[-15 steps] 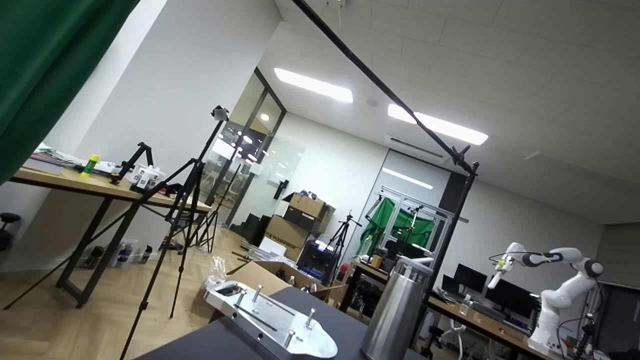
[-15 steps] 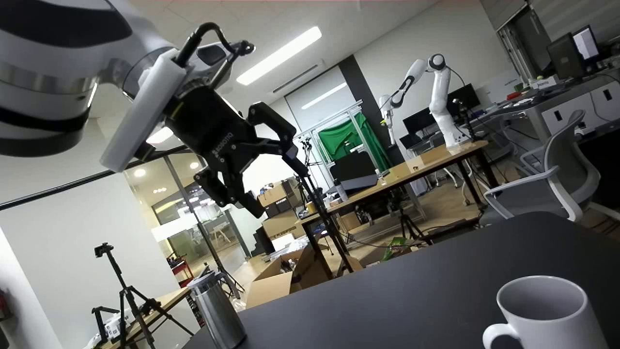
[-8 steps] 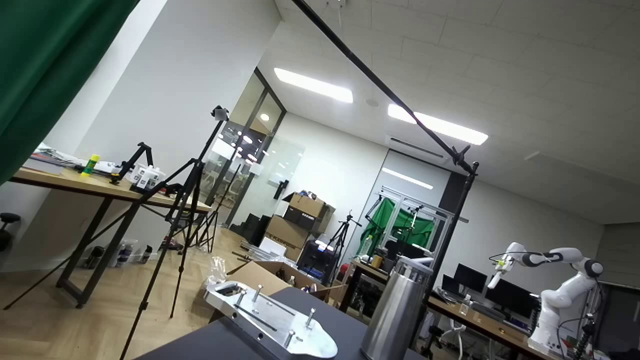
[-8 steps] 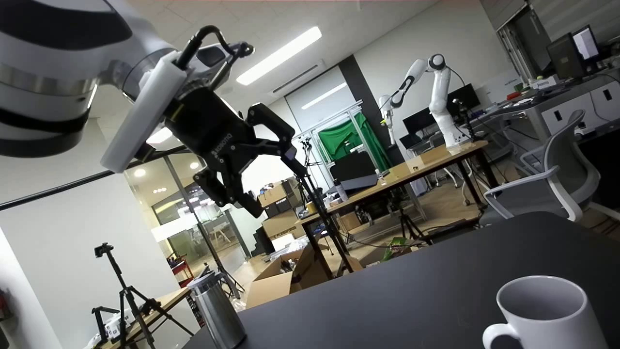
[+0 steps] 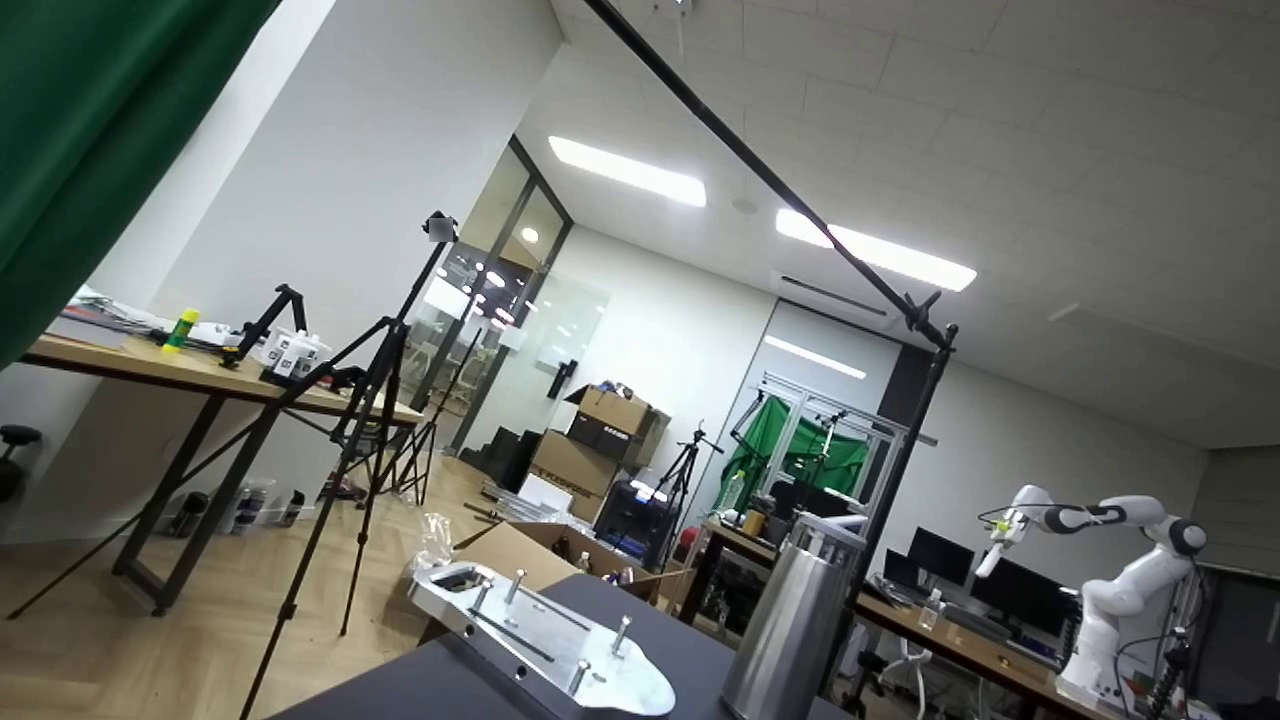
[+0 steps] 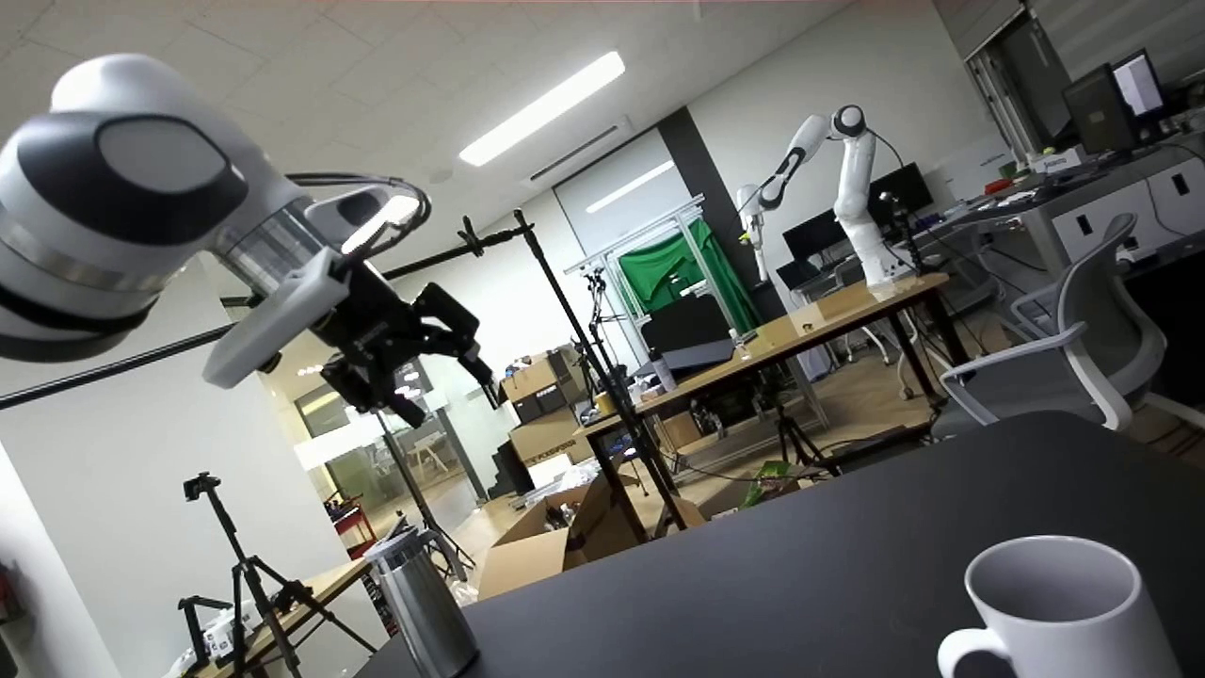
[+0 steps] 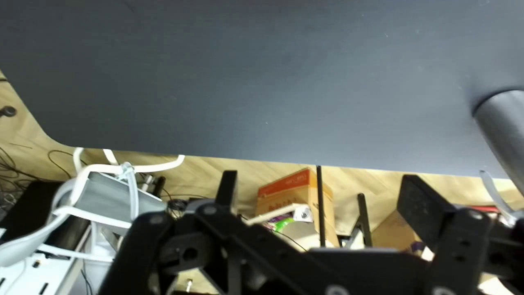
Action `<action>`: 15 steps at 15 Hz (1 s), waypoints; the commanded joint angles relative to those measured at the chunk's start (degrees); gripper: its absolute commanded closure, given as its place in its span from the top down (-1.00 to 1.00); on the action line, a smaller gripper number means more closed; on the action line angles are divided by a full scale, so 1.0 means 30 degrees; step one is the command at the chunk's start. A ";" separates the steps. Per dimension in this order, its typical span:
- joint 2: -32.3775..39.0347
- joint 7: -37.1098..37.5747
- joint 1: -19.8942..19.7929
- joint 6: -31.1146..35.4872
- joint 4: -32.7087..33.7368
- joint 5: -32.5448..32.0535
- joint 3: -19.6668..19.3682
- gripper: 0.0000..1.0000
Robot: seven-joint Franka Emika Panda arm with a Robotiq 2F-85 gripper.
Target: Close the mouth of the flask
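Silver-grey metal forms the flask [image 5: 790,630], which stands upright on your dark table [image 6: 753,584], near its edge, in both exterior views. Its mouth [image 6: 397,546] is the round, darker top end, with a grey handle [image 6: 453,553] beside it; you cannot tell whether the mouth is sealed. Your gripper [image 6: 452,400] hangs in the air, higher than the flask and apart from it, its fingers [image 7: 227,189] spread wide, released. The wrist view catches the flask at its right border. Left of the flask in an exterior view, you see a pale metal plate [image 5: 560,625] bearing upright bolts [image 5: 621,637]. Well apart, a white mug [image 6: 1064,612] stands upright on the same table. Beyond, you see an open-topped cardboard box [image 6: 527,562].
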 commanded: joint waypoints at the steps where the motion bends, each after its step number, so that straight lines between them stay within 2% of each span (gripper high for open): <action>1: 0.2399 0.1499 0.1426 0.2722 0.1641 0.1182 0.1384 1.00; 3: 0.3651 0.2568 0.1442 0.4753 0.2259 0.0660 0.2728 1.00; 5: 0.4821 0.3792 0.0675 0.6423 0.2926 -0.0599 0.4306 1.00; 7: 0.5635 0.4801 -0.0208 0.7101 0.3571 -0.2070 0.5657 1.00; 8: 0.5737 0.5402 -0.0838 0.6769 0.3836 -0.3167 0.6281 1.00; 9: 0.5819 0.5807 -0.1207 0.6352 0.4030 -0.4004 0.6562 1.00; 10: 0.5442 0.4594 -0.0211 0.6872 0.3148 -0.2615 0.5824 1.00; 12: 0.5761 0.4990 -0.0799 0.6830 0.3497 -0.3348 0.6290 1.00; 15: 0.5814 0.4990 -0.0943 0.6806 0.3614 -0.3421 0.6322 1.00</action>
